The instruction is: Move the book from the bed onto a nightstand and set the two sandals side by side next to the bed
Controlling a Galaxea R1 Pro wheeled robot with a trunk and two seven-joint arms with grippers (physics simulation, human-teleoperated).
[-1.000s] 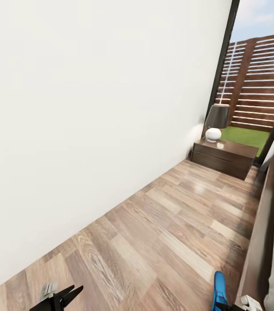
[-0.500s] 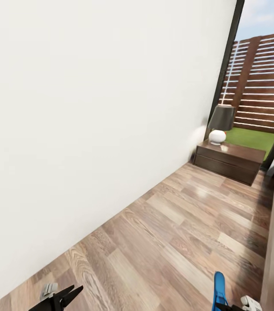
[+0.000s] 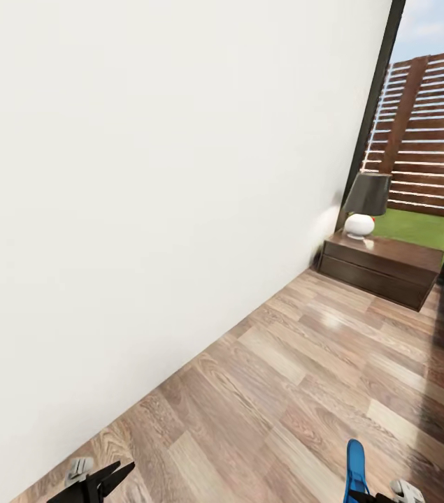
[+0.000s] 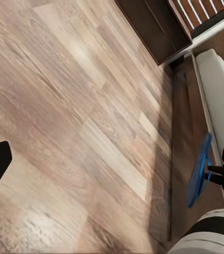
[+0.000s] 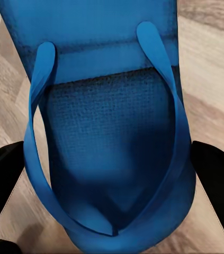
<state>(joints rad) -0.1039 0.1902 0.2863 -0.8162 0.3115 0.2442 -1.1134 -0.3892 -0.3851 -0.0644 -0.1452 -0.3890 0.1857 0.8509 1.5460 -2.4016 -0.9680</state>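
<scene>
Right gripper [image 5: 112, 185] is what we are looking at first: its two black fingers [image 5: 215, 174] are sitting on each side of a blue sandal [image 5: 109, 132] and squeezing it tight. In the right wrist view we are seeing the sandal's Y-shaped straps very close up, with the wood floor [image 5: 212, 69] showing past it. In the head view the sandal [image 3: 355, 468] is poking up at about 5 o'clock, lifted off the floor [image 3: 305, 391].

Our left gripper [image 3: 99, 483] is sitting at about 7 o'clock in the head view. Its black fingers are spread apart and are holding nothing.

We are seeing a big white wall [image 3: 152, 209] from 9 to 12 o'clock. At about 3 o'clock a dark nightstand [image 3: 381, 267] is standing against that wall. A lamp [image 3: 365, 206] with a white round base and a dark shade is sitting on top of it. Behind it, a tall window is showing green grass [image 3: 417, 227] and a brown slat fence [image 3: 428, 133].

In the left wrist view we are seeing the bed [image 4: 220, 90] with its pale mattress, and the held sandal [image 4: 199, 169] hanging just beside its dark frame.
</scene>
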